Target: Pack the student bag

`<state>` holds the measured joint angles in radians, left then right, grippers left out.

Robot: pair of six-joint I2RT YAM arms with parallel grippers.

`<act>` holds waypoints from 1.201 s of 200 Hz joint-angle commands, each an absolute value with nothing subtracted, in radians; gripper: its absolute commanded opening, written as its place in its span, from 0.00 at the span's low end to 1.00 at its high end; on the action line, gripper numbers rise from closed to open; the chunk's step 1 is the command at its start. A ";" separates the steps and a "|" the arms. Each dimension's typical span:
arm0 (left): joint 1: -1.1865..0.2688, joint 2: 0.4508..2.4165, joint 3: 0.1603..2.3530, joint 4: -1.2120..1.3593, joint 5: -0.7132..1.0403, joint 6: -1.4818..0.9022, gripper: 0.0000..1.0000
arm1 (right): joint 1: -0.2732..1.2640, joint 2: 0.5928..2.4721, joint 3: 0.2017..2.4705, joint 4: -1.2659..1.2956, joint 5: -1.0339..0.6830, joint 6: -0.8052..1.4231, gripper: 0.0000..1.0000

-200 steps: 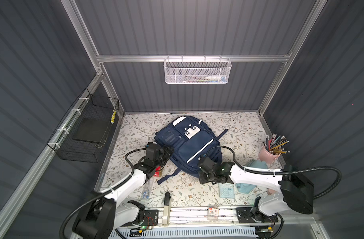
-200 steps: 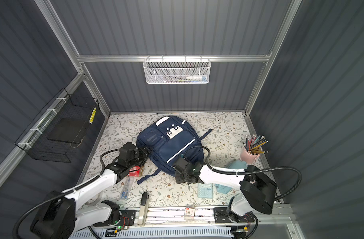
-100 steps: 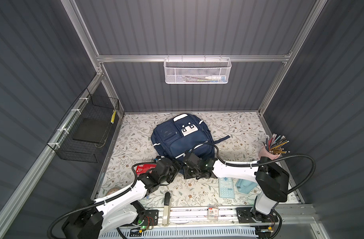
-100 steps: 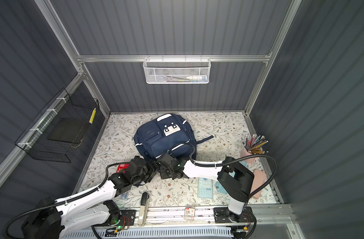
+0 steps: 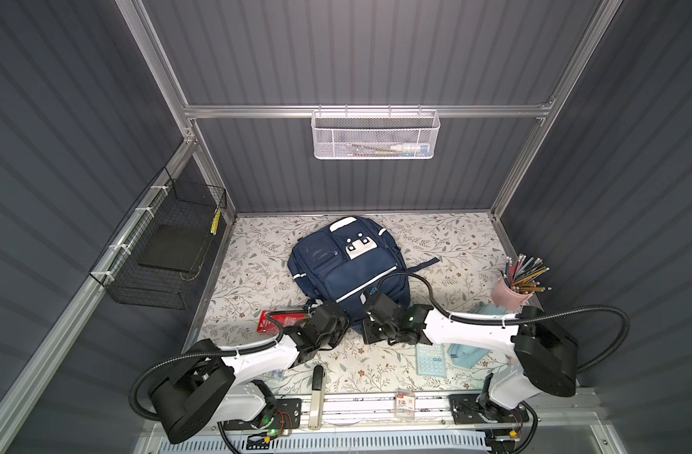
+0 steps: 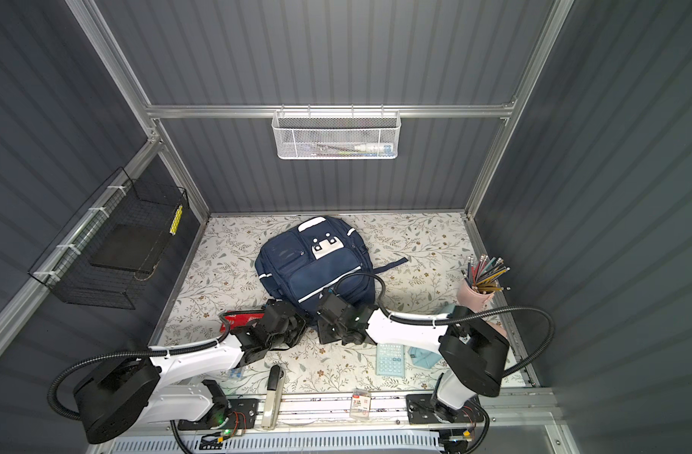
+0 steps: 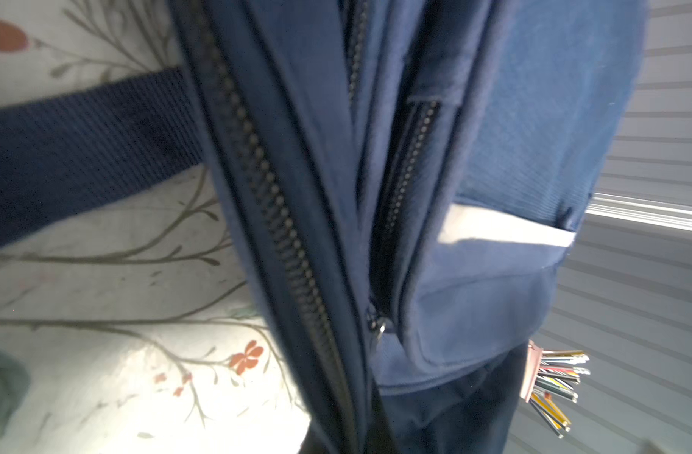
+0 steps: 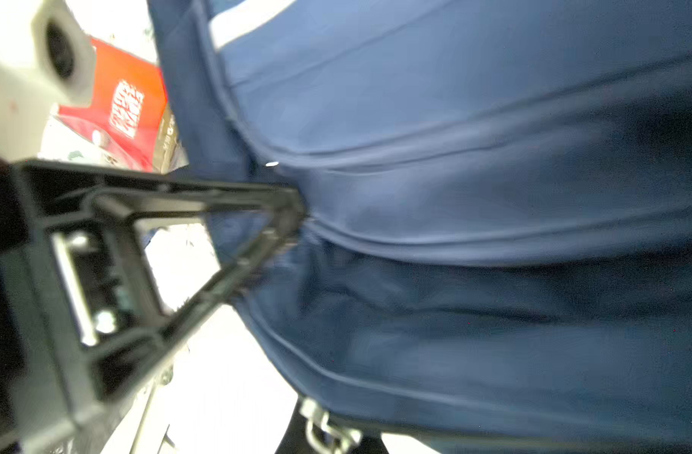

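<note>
So, compared with a second ago, the student bag [image 5: 348,271] has been swung round and shoved a bit toward the back. It's now laid flat on the floral table [image 5: 454,243], mid-width, with its top end close to the back wall. The left gripper [image 5: 342,323] has been brought from the bag's left side to its near corner, and its jaws have just been snapped closed. Whether cloth or a zip pull got caught can't be told: no fingertips are shown in the left wrist view, only zip tracks that seem done up. The right gripper [image 8: 297,220] is clamped on a seam at the bag's near edge, same as before. Probably a two-point hold is being set up for opening a zip, and nothing seems to have been packed yet.

Room-wise, bare table is left to the right of the bag, crossed only by a loose strap [image 5: 425,264]. The red box [image 5: 267,319] is parked just beside the left gripper. The calculator [image 5: 429,359] and the blue pouch [image 5: 466,351] are tucked by the right arm, and the pencil cup [image 5: 507,293] is set at the right edge, so a pull toward the front would be cramped
</note>
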<state>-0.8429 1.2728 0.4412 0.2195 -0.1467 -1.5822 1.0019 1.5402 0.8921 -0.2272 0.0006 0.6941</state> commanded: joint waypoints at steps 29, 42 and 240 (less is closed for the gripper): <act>-0.815 1.178 0.468 0.060 -0.255 -1.475 0.00 | 0.725 1.383 0.805 -0.420 -0.030 0.499 0.00; -0.813 1.180 0.477 0.059 -0.241 -1.461 0.00 | 0.662 1.369 0.799 -0.435 -0.024 0.474 0.00; -0.561 1.043 0.747 -0.400 -0.235 -1.133 1.00 | 1.032 1.599 1.133 -0.353 0.001 0.600 0.00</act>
<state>-0.5674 1.1816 0.6937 -0.2153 -0.1879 -1.1824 1.0149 1.5131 1.0195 -0.4644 0.0555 0.6125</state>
